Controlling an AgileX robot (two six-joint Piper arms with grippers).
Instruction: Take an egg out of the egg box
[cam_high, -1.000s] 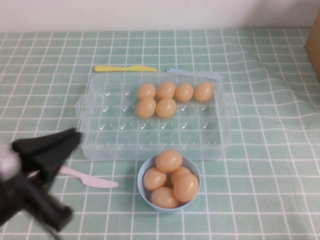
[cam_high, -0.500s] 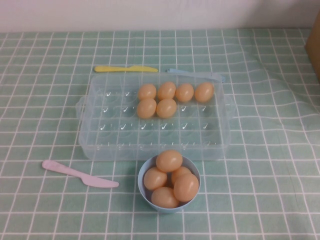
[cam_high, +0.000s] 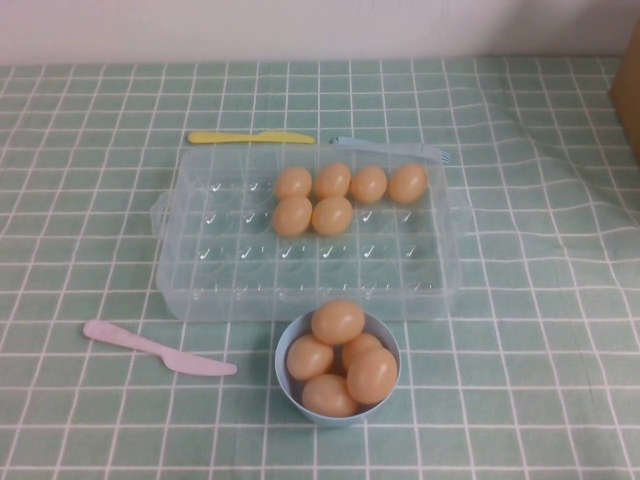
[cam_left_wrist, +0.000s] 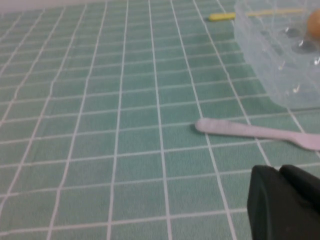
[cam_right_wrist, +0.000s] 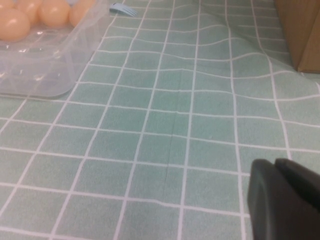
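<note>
Looking down from the high view, the egg box (cam_high: 305, 235) is being shown at the middle of the green-checked worktop (cam_high: 540, 330), with six eggs sitting in its far cells; the egg (cam_high: 332, 215) in the nearer pair, on the right, is judged the easiest to lift out, since bare cells lie on its near side. A blue bowl (cam_high: 337, 366) holding five more eggs is standing just near of the box. A pink knife (cam_high: 158, 349) is lying near-left, a yellow knife (cam_high: 250, 137) and a blue fork (cam_high: 392, 149) along the far edge. Neither arm is being seen here.

Through the left wrist view, the left pincer (cam_left_wrist: 286, 202) is being held low over the worktop, closed together and empty, with the pink knife just beyond it and a corner of the box further off.

Through the right wrist view, the right pincer (cam_right_wrist: 285, 199) is being held over bare cloth, well apart from the box; its fingers seem pressed together, holding nothing. A brown box (cam_right_wrist: 300, 30) is standing at the far right.

For a clean pick, a pincer should be opened first, then lowered straight down, so neighbouring eggs are not being nudged.
</note>
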